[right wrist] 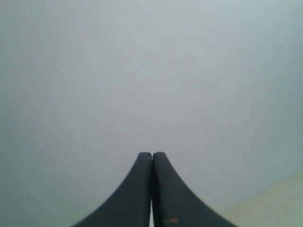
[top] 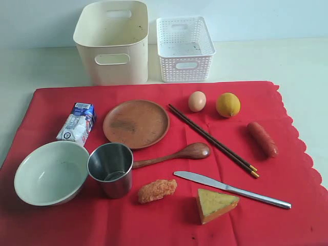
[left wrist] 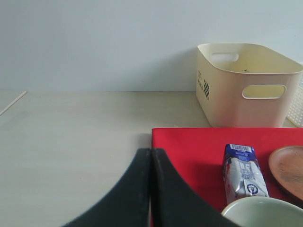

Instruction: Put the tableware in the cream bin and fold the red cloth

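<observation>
Nearest lie the cheese (top: 215, 204) and a fried nugget (top: 157, 190), at the near edge of the cloth (top: 287, 169). The cup (top: 111, 169) stands just beside the bowl (top: 51, 172) to their left, and the knife (top: 230, 188) lies aslant to the right. Behind them the spoon (top: 171, 155) points its handle at the cup. The chopsticks (top: 212, 139) lie diagonally between the plate (top: 136, 123) and the sausage (top: 262, 139). The carton (top: 78, 122), egg (top: 197, 101) and lemon (top: 228, 104) lie toward the far edge. The red cloth is spread flat, its scalloped edge to the right. Off it, on the pale surface (top: 302, 61), the bin (top: 113, 43) stands upright just behind the cloth's far edge, with the lattice basket (top: 184, 48) to its right.

The left claw (left wrist: 151, 156) is clenched, its two black fingers pressed together with nothing between them. It is held high and level, well short of the cloth's far left corner. The carton, bowl rim and plate edge lie well below and to the right of its tips on the cloth, while the bin stands farther off, well apart from the claw.

The right claw (right wrist: 152, 155) is likewise clenched on itself. It faces a blank pale wall with a sliver of surface, so where the tableware lies relative to it cannot be told.
</observation>
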`<state>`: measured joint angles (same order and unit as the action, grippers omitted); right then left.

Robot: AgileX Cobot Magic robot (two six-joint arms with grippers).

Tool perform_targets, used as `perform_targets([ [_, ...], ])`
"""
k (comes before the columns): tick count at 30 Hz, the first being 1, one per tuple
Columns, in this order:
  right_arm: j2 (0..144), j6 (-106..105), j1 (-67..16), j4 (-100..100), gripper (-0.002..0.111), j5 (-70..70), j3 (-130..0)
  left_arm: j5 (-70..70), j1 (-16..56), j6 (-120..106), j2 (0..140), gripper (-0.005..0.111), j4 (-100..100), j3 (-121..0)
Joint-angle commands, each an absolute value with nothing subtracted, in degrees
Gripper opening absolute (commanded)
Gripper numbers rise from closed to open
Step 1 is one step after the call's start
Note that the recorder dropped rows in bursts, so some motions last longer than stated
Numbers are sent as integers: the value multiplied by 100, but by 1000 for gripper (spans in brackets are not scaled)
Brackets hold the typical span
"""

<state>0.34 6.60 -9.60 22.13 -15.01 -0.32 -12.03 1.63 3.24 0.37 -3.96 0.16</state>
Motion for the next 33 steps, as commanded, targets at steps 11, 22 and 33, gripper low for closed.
perform_targets([
  [11,807,491,-965,1603,0,-1119,-751,-1187,185,320,0,1,-382,0],
  [22,3389,494,-965,1377,0,-574,-1524,-1187,185,320,0,1,-382,0],
  [33,6180,400,-1603,1277,3,240,-2568,-1187,185,320,0,1,-382,0],
])
